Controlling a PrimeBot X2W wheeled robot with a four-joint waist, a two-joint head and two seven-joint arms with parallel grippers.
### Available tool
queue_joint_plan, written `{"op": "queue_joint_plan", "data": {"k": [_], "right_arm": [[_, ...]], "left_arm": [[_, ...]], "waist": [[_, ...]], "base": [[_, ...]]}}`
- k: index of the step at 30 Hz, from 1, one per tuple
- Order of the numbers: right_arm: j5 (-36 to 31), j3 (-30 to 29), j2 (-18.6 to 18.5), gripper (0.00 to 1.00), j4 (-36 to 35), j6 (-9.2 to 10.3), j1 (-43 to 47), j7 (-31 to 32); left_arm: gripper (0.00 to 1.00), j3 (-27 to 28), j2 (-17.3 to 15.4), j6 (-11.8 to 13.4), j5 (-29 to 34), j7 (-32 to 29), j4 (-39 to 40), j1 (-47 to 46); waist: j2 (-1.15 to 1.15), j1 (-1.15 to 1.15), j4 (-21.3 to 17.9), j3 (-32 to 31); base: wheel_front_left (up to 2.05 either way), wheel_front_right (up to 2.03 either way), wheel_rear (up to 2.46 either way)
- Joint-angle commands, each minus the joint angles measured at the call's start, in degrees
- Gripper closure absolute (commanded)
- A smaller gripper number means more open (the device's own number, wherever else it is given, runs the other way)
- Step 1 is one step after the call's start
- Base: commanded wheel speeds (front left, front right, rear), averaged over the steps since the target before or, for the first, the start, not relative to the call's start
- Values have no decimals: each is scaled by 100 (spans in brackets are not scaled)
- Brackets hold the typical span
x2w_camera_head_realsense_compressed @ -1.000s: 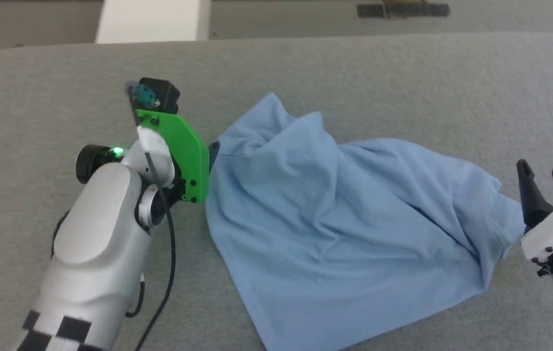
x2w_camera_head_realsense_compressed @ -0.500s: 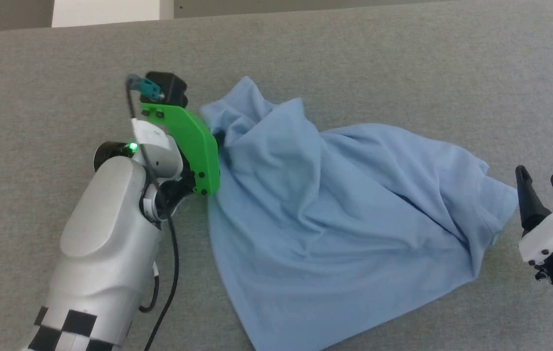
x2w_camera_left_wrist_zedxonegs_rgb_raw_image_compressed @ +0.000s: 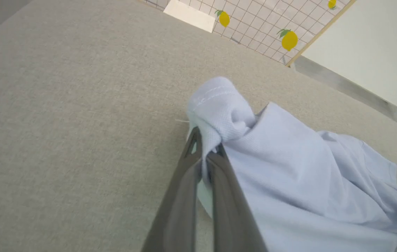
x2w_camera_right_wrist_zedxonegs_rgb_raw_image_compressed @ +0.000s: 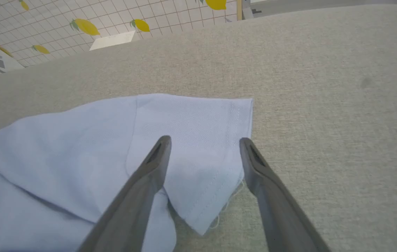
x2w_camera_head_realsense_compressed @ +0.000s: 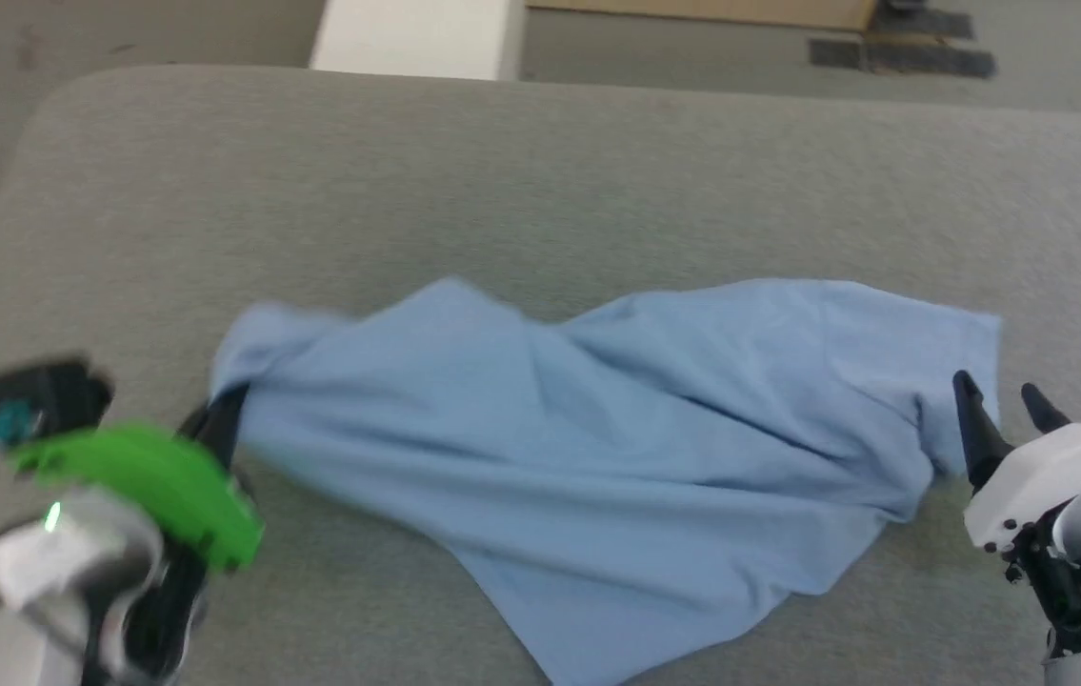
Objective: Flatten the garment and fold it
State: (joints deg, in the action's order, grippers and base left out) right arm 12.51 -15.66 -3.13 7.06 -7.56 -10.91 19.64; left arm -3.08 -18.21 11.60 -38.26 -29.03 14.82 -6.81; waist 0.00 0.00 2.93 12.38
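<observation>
The light blue garment lies rumpled across the grey padded table, stretched from left to right. My left gripper is shut on the garment's bunched left corner; in the left wrist view its fingers pinch a rolled hem of the garment. My right gripper stands open at the garment's right end. In the right wrist view its fingers straddle a flat sleeve without closing on it. No lettering shows.
The table's rounded far-left corner and far edge are close behind the garment. A white block stands on the floor beyond. A wall with lemon-print tiles shows in both wrist views.
My left gripper has pulled the garment's corner left and toward me, stretching the cloth out wider and flatter. The head camera has shifted too. The right gripper stays open at the right end.
</observation>
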Motion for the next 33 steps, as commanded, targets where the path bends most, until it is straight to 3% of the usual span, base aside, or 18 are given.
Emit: {"op": "queue_joint_plan", "data": {"k": [1, 6, 10, 12, 16, 23, 29, 33], "right_arm": [[10, 24, 6, 0, 46, 8, 53, -39], [-32, 171, 15, 0, 201, 8, 1, -90], [-73, 259, 18, 0, 298, 8, -12, -87], [-103, 297, 19, 0, 345, 8, -17, -68], [-148, 368, 20, 0, 373, 8, -59, -29], [-519, 635, -346, 0, 474, 8, -648, 610], [-1117, 860, -875, 0, 1014, 8, -1441, 1597], [-1268, 1338, -1098, 0, 1410, 8, -1762, 2196]], "left_arm": [[100, 123, -55, 148, -45, -58, 184, 415], [100, 274, 96, 668, -245, -478, 678, 2027], [100, -5, 407, 656, -645, -772, 599, 2594], [0, 0, 542, 575, -746, -633, 595, 2532], [0, 174, 552, 227, -629, -17, 716, 1989], [0, 461, 152, -509, 718, 2281, 302, 677], [0, 172, 124, -711, 1597, 3682, -385, 162], [0, -11, 228, -743, 1829, 4100, -779, -19]], "waist": [[0, 0, 720, -450], [0, 0, 996, -537], [0, 0, 1090, -580], [0, 0, 1099, -599], [0, 0, 1073, -611], [0, 0, 843, -370], [0, 0, 709, 21], [0, 0, 683, 305]], "base": [[0, 0, 0], [0, 0, 0], [0, 0, 0], [0, 0, 0], [0, 0, 0], [0, 0, 0], [0, 0, 0], [0, 0, 0]]}}
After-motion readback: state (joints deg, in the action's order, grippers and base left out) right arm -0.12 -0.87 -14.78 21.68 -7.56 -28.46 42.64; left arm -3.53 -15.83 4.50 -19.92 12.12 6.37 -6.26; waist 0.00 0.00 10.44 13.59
